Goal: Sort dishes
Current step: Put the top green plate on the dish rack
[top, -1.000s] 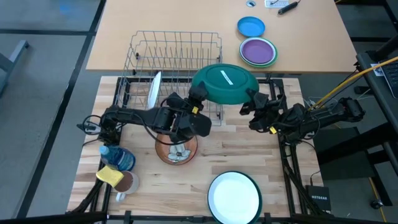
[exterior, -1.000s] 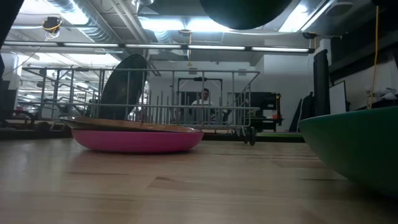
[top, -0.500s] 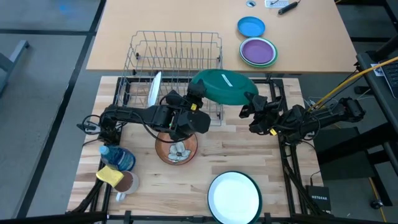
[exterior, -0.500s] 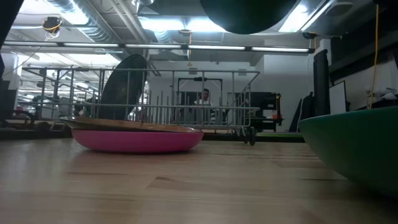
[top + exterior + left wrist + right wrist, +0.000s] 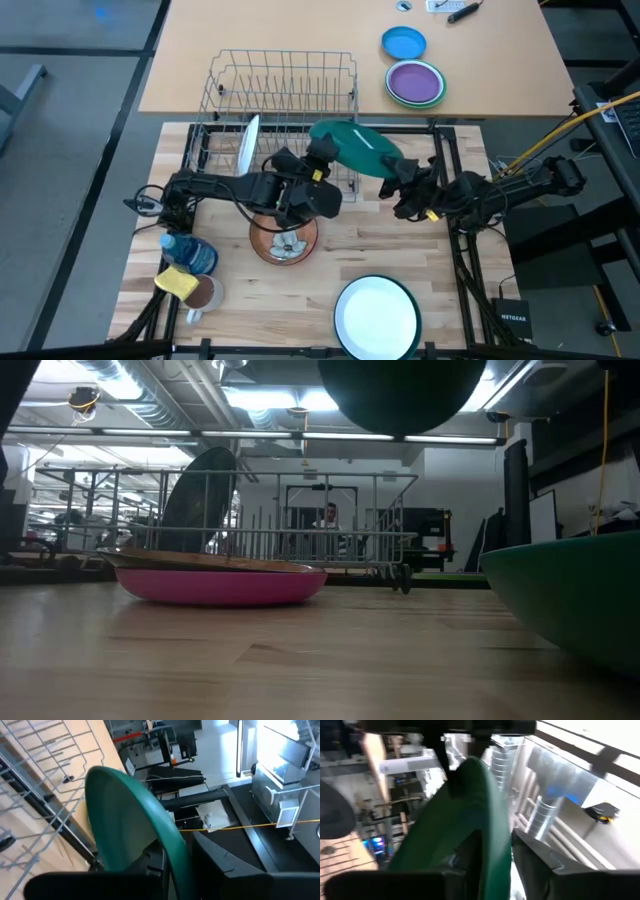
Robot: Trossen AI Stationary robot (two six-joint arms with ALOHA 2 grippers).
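A dark green plate [image 5: 352,146] hangs tilted in the air over the near right corner of the wire dish rack [image 5: 285,85]. My left gripper [image 5: 322,160] is shut on its left rim. My right gripper [image 5: 396,174] is at its right rim, open, with one finger on each side of the rim [image 5: 492,820]. The plate also shows at the top of the low view [image 5: 400,395]. A white plate [image 5: 247,146] stands on edge in the rack. A brown plate [image 5: 283,238] lies on a pink dish [image 5: 215,585]. A white green-rimmed plate [image 5: 377,315] lies at the near edge. My left gripper pinches the green plate's rim [image 5: 172,845] between its two fingers, one on each face. It comes level from the table's left. The plate is lifted clear and slants steeply. My right gripper straddles the opposite rim; whether its fingers touch the plate I cannot tell.
A blue bottle [image 5: 190,252], a yellow sponge [image 5: 176,283] and a mug [image 5: 205,293] crowd the near left corner. A blue dish [image 5: 403,43] and a purple dish [image 5: 415,83] lie on the far table. Bare wood shows between the brown and the white plate.
The green plate has tipped from nearly level to a steep slant, and one edge now hangs lower in the low view. My right hand has turned with it. My left arm has stayed in place at the plate's left rim.
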